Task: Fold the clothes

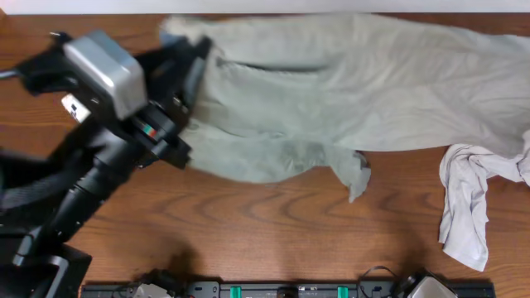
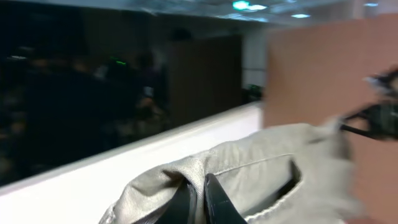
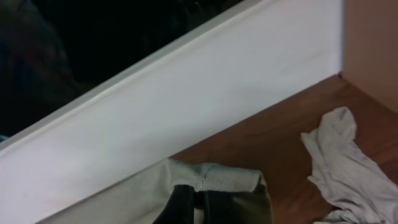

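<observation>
The clothes here are chiefly large grey-green shorts (image 1: 348,83), held up above the table by both grippers. My left gripper (image 1: 195,51) is shut on the shorts' left end. In the left wrist view its black fingers (image 2: 217,199) pinch a raised fold of the grey-green cloth (image 2: 261,162). My right gripper (image 3: 198,190) is shut on an edge of the shorts (image 3: 124,199). The right arm is outside the overhead view.
An off-white garment (image 1: 468,199) lies crumpled at the right on the brown wooden table (image 1: 248,223); it also shows in the right wrist view (image 3: 348,162). A white ledge (image 3: 186,106) runs behind the table. A black rail with gear (image 1: 290,290) lines the front edge.
</observation>
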{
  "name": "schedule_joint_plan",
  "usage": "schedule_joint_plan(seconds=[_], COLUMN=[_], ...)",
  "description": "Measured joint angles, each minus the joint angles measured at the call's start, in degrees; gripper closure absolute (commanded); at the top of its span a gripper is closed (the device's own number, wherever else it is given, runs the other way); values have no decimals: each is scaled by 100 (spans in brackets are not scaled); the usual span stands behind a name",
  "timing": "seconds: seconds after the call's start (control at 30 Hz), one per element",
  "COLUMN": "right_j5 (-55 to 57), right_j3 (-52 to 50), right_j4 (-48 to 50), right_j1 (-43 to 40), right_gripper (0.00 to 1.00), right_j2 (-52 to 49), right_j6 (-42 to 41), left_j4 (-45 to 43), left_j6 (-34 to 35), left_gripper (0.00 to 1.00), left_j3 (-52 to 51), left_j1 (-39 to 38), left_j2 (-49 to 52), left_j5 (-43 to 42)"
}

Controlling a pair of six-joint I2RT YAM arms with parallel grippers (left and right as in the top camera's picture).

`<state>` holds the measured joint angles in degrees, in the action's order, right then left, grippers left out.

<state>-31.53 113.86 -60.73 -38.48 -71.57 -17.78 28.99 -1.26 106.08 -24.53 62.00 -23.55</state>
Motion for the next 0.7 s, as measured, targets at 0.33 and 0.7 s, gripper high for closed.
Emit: schedule_joint_plan(seconds=[0.33,0.7], right_j5=[50,-70], right_j3=[1161,1331], right_j4=[-527,-1266], right_j1=[-20,-9], right_gripper=[98,99], right_j2=[-13,-785], right_j6=[46,144], left_j4=[133,925], left_j6=[-52,-166], left_gripper=[94,94], left_j3=[179,479], left_j1=[-376,-164], left_j2=[225,876], left_j5=[385,2855])
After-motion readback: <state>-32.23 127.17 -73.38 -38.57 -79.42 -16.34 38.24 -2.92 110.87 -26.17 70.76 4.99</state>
